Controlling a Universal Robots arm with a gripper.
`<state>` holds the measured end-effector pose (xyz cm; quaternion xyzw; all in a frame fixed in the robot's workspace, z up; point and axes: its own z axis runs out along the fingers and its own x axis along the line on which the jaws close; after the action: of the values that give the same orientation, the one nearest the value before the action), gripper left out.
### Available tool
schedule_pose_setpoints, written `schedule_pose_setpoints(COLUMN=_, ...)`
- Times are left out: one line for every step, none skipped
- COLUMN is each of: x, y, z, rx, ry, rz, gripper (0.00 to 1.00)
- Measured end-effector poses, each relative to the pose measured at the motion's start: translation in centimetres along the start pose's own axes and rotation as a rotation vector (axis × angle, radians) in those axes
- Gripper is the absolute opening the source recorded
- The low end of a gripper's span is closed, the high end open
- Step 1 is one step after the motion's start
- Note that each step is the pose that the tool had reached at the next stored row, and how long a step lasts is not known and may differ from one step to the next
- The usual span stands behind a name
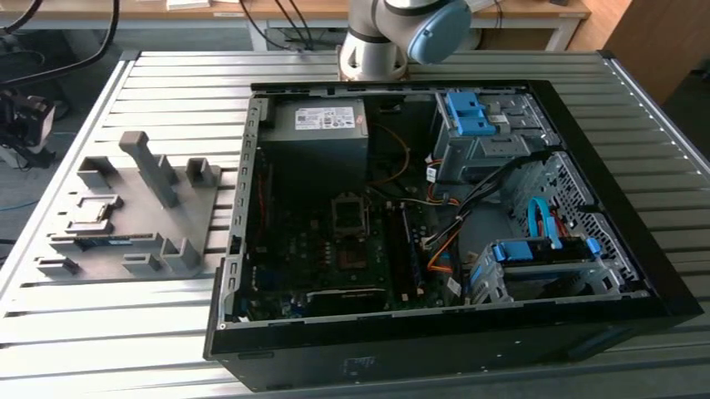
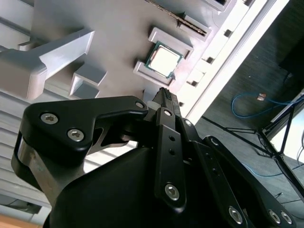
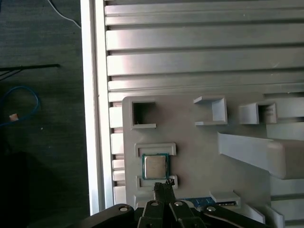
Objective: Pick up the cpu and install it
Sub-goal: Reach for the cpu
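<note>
The cpu [image 3: 155, 166] lies flat, metal top up, in a square framed pocket of the grey fixture plate [image 3: 190, 137], which rests on the slatted counter [image 3: 190, 47]. In the first wrist view the end effector [image 3: 163, 188] hangs above the plate with its 2 fingertips together, holding nothing, the tips lined up just beside 1 edge of the cpu. The plate sits to the exterior view's left of the open computer case [image 1: 444, 353].
</note>
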<state>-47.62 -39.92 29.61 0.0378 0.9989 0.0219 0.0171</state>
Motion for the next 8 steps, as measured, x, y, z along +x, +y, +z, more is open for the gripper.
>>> schedule_pose_setpoints(x=0.01, y=-0.01, z=0.17, rx=0.0000, ry=0.0000, rz=0.000, gripper=0.10)
schedule_pose_setpoints(x=0.01, y=-0.01, z=0.36, rx=0.0000, ry=-0.0001, rz=0.000, gripper=0.10)
schedule_pose_setpoints(x=0.02, y=-0.02, z=0.54, rx=-0.0001, ry=-0.0001, rz=0.000, gripper=0.10)
schedule_pose_setpoints(x=0.02, y=-0.03, z=0.73, rx=0.0000, ry=-0.0001, rz=0.000, gripper=0.10)
schedule_pose_setpoints(x=0.03, y=-0.04, z=0.91, rx=0.0000, ry=-0.0001, rz=0.000, gripper=0.10)
schedule_pose_setpoints(x=0.04, y=-0.05, z=1.10, rx=-0.0001, ry=-0.0001, rz=0.000, gripper=0.10)
schedule_pose_setpoints(x=0.04, y=-0.05, z=1.27, rx=-0.0001, ry=-0.0001, rz=0.000, gripper=0.10)
schedule_pose_setpoints(x=0.05, y=-0.06, z=1.45, rx=0.0000, ry=-0.0001, rz=0.000, gripper=0.10)
